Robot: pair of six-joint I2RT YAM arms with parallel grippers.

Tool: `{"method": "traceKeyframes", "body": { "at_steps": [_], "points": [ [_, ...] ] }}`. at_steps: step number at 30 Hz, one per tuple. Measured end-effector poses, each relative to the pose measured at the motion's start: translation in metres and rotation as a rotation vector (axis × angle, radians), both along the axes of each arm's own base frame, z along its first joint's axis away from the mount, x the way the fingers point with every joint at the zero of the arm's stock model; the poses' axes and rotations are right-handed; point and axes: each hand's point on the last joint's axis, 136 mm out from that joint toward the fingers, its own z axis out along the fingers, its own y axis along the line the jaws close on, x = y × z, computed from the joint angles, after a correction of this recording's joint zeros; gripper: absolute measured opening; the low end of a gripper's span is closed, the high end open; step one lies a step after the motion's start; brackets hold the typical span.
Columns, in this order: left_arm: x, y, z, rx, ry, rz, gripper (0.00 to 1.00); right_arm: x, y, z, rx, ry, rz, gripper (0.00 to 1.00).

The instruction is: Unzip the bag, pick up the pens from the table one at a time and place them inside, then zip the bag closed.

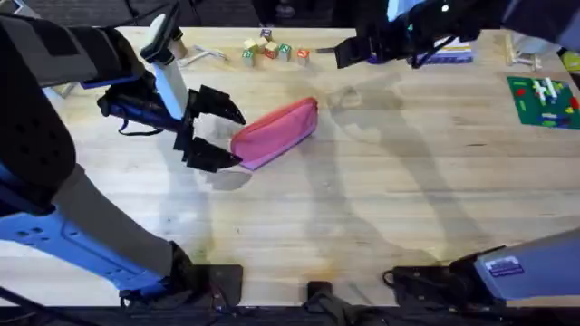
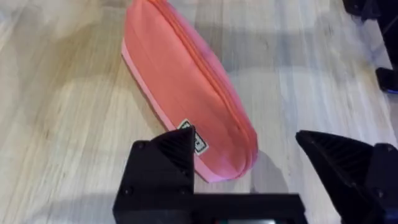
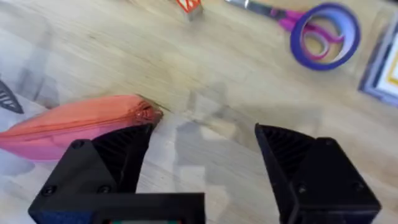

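My left claw (image 1: 222, 136) gapes empty at the near end of the bag (image 1: 276, 132), which stands zipped shut on the surface (image 1: 381, 208). My right claw (image 3: 202, 165) hovers spread wide, holding nothing, past its far end. No pens visible, so probably finished.

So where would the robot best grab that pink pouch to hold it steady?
Probably by its near end, the one facing the left gripper. The pouch stands upright, long and narrow, with the zipper running along its top. The open fingers already straddle that end, so closing across the thin width there would likely pin it, leaving the zipper free.
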Motion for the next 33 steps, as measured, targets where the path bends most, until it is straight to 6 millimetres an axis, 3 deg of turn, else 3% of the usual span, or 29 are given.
{"method": "traceKeyframes", "body": {
  "at_steps": [10,14,20,27,33],
  "points": [
    [-0.004,0.007,-0.001,0.074,-0.013,-0.033,0.996,-0.024,0.000,0.071,-0.011,-0.174,0.072,0.998],
    [0.003,0.014,0.026,0.156,-0.123,-0.031,0.995,-0.035,-0.005,0.090,-0.018,-0.211,0.066,0.998],
    [0.010,0.022,0.082,0.272,-0.254,0.054,0.995,-0.060,-0.017,0.093,-0.059,-0.176,0.061,0.998],
    [-0.007,0.023,0.120,0.333,-0.243,0.209,0.995,-0.101,-0.031,0.100,-0.085,-0.119,0.056,0.998],
    [-0.023,0.020,0.147,0.329,-0.227,0.339,0.995,-0.129,-0.059,0.124,-0.120,-0.167,-0.068,0.998]
  ]
}}
